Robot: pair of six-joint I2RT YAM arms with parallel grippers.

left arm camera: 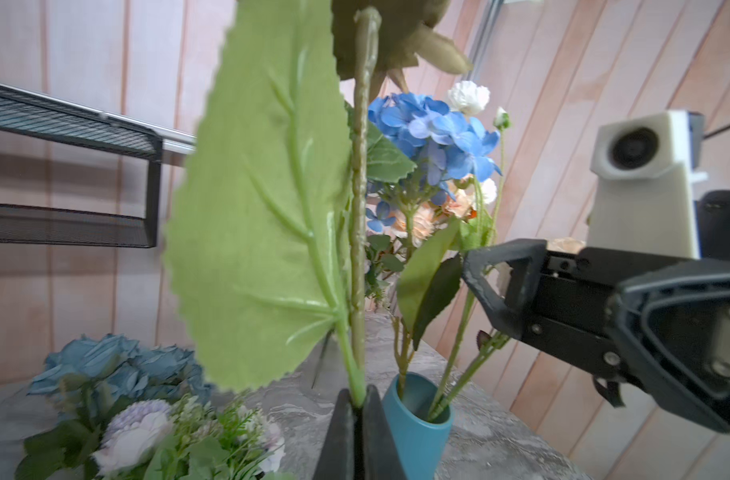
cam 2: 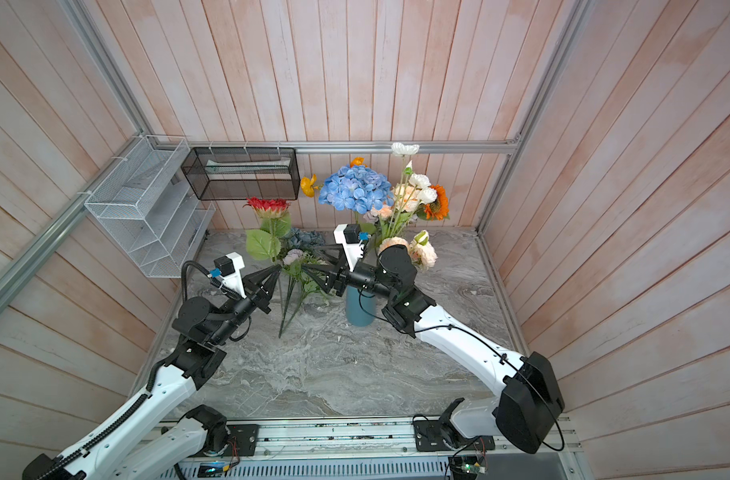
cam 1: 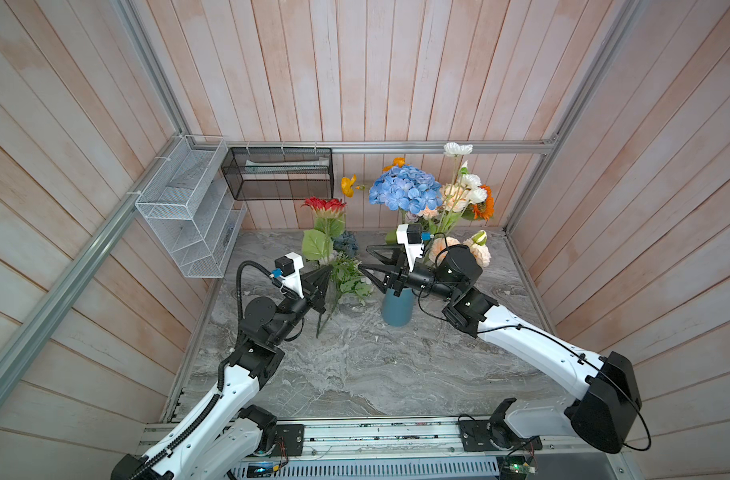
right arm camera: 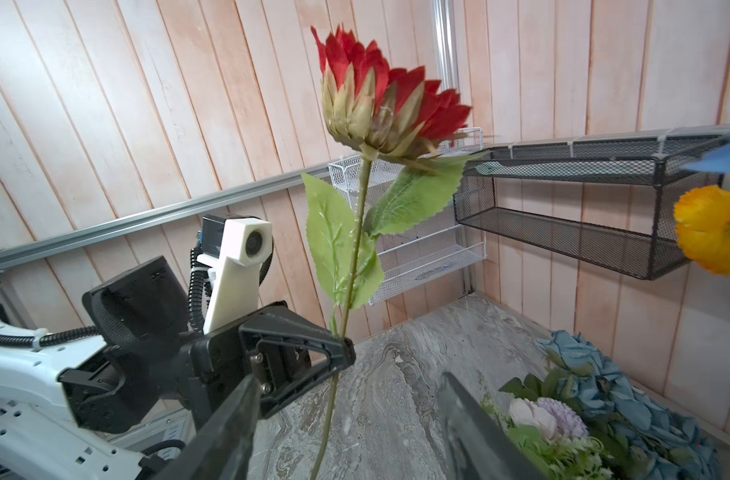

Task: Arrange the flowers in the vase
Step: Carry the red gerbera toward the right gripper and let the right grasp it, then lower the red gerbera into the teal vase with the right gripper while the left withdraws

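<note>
Stem of the red sunflower (cam 1: 323,204) is clamped between the closed jaws of the left pincer (cam 1: 329,272), which holds the flower upright above the counter (cam 1: 375,365), bloom uppermost. Right pincer (cam 1: 364,257) is empty, jaws apart, with its tips pointing at the held stem from the vase side, near it but not touching. Teal vase (cam 1: 396,311) stands upright on the counter below the right wrist and holds a blue hydrangea (cam 1: 404,189), an orange sunflower (cam 1: 483,203) and peach and white blooms. Dusty-blue hydrangea (right arm camera: 604,374), lilac rose (right arm camera: 560,415) and green sprays lie on the counter beyond the held stem.
</note>
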